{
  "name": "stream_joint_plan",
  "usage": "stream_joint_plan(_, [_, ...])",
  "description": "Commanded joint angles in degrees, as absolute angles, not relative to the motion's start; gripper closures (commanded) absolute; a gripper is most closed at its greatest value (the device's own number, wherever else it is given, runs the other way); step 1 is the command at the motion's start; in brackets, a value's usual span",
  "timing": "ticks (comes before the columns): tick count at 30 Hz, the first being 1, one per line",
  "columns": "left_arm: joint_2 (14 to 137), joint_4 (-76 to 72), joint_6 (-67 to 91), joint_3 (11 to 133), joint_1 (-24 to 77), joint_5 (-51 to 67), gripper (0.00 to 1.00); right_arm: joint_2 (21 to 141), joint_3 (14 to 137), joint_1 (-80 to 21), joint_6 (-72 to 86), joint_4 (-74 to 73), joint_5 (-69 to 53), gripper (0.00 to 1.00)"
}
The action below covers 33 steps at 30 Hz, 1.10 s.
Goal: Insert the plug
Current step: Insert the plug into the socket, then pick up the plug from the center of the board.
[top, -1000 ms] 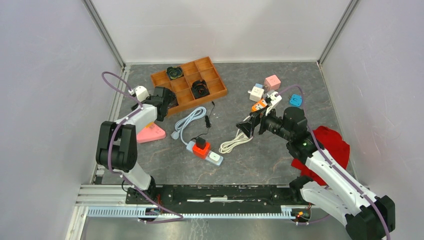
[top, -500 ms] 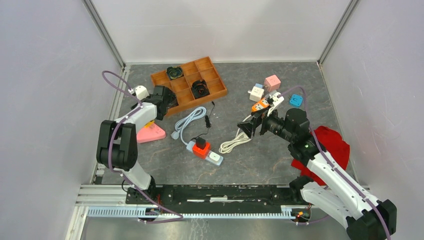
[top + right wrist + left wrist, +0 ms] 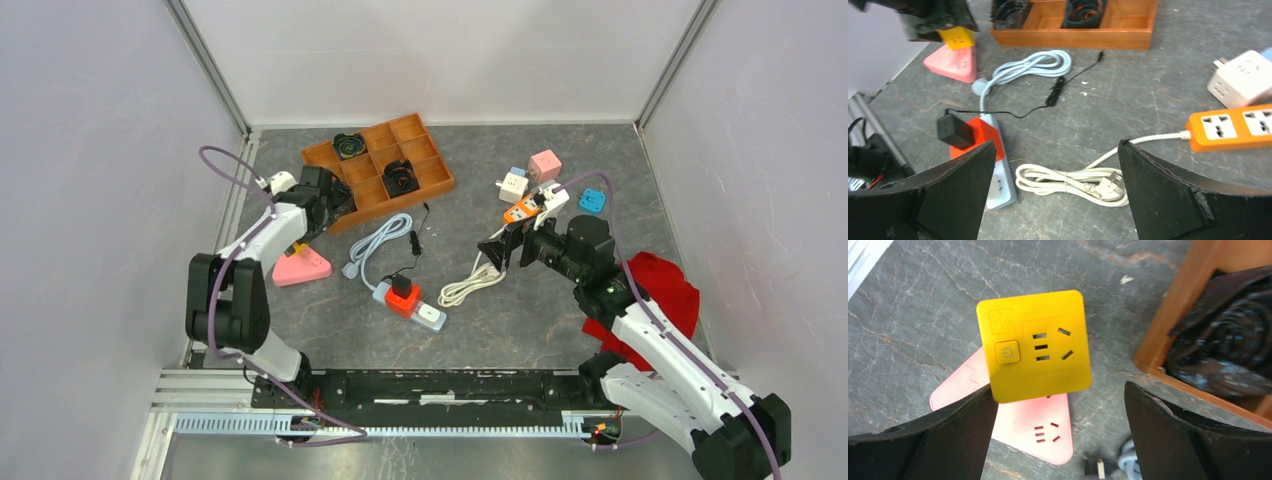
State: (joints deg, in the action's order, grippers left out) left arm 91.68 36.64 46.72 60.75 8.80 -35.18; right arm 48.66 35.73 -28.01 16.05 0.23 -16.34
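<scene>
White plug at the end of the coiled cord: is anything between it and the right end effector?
Nothing visible. In the right wrist view the white plug lies on bare table, framed by the open right end effector, only its own coiled cord beside it. The black adapter and orange power strip sit off to either side.

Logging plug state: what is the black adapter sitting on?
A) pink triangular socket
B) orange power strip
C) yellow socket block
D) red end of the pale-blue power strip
D: the black adapter stands on the red end of the pale-blue power strip, apart from the orange power strip.
</scene>
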Motion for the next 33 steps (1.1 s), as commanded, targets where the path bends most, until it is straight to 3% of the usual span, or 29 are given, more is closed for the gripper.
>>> stream_joint_plan(1, [85.1, 36.6, 42.5, 63.9, 8.8, -33.8, 0.0, 50.3, 36.6, -27.9, 17.0, -1.7, -6.2, 0.02])
stream_joint_plan(6, [76.9, 30.0, 33.5, 61.1, 9.2, -28.1, 0.0, 53.7, 37.2, -27.8, 16.9, -4.7, 5.6, 0.02])
stream_joint_plan(12, [64.5, 16.4, 22.0, 52.3, 9.3, -9.3, 0.0, 59.7, 37.7, -27.3, 12.7, -0.5, 11.9, 0.02])
stream_joint_plan(19, [55.6, 5.4, 20.2, 43.4, 9.9, 10.8, 0.0, 70.4, 42.7, -22.3, 12.6, 0.7, 21.3, 0.17])
stream_joint_plan(26, [50.9, 6.9, 26.2, 41.1, 10.7, 5.6, 0.0, 79.1, 47.2, -12.7, 8.1, 1.4, 22.4, 0.26])
stream_joint_plan(31, [49.1, 11.6, 23.9, 42.5, 12.5, 0.2, 0.0, 84.5, 49.4, -5.7, 6.5, 2.2, 20.3, 0.26])
stream_joint_plan(33, [48.7, 12.5, 23.1, 42.7, 13.4, -2.4, 0.0, 87.3, 51.8, -2.6, 6.1, 1.6, 19.6, 0.21])
